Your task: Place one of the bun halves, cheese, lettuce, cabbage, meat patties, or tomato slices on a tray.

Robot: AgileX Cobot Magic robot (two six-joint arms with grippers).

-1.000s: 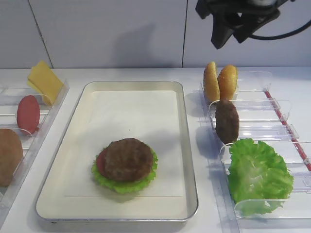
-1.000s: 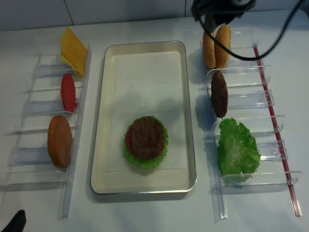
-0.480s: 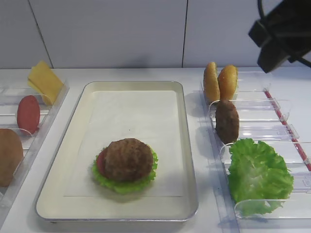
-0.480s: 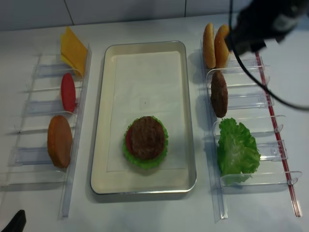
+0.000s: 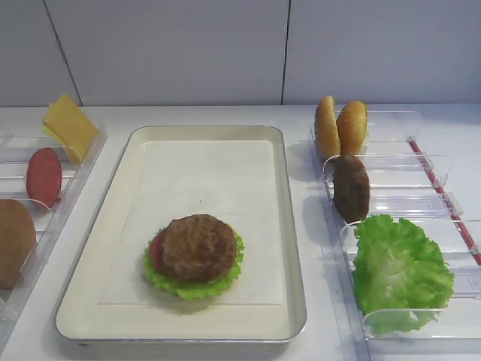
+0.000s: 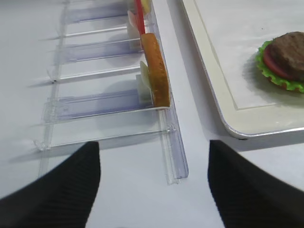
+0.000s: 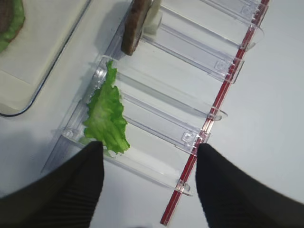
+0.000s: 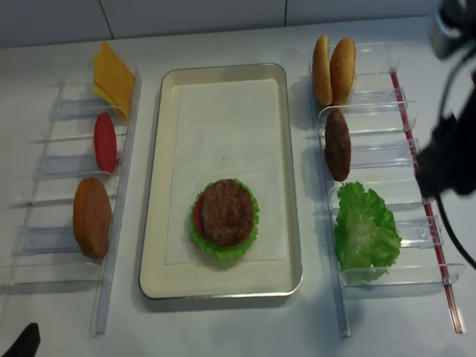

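The right gripper hangs spread and empty above the lettuce, which stands at lower right in its clear holder. Frilly, light and floppy, it likely wants a pinch on its upper edge. The holder's walls crowd it. The tray at centre carries a patty stack.
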